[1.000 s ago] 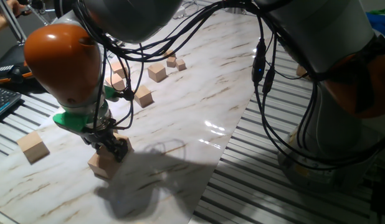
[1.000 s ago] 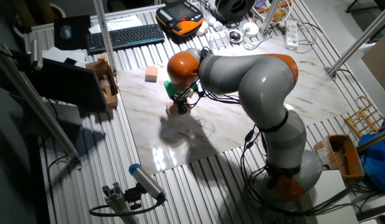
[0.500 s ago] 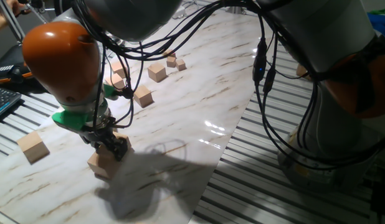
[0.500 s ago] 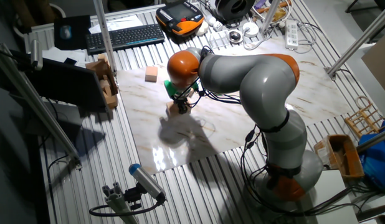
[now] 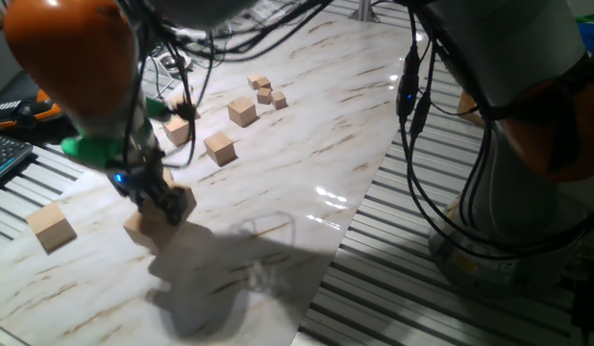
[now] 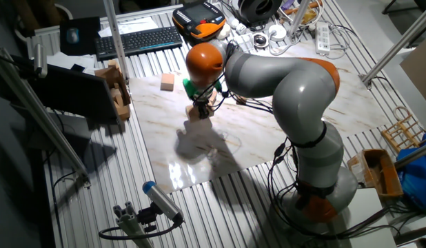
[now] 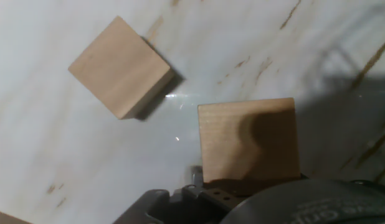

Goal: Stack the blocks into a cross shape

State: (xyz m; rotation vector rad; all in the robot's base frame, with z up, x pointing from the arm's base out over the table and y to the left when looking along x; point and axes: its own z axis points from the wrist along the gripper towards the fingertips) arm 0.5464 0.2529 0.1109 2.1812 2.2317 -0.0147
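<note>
Wood first: the held block [image 5: 141,229] is a plain tan cube pinched by the gripper [image 5: 160,213] near the table's left front edge. The dark fingers [image 5: 175,204] are clamped on its upper part, and it seems to hang just off the marble table [image 5: 307,144], its shadow lying apart from it. In the hand view it sits off to the right of centre [image 7: 248,140], hard against the gripper body, with its far face shadowed.

A second block [image 7: 121,65] lies near it on the table, apart and turned at an angle to it. No blocks are touching yet, so the cross looks not yet begun.

Risks, as I judge them:
- The grip looks high and off-centre, so the cube may twist or slip on a quick move.
- The two cubes differ in angle, so setting one by the other without squaring up would give a crooked cross.
- Coming down too near could nudge the second block across the smooth marble.
- Loose black cables [image 5: 412,144] hang beside the arm and might snag.

Writing: none readable. The cubes are unmarked, and the keyboard [image 6: 137,41] legends are too small to make out.
</note>
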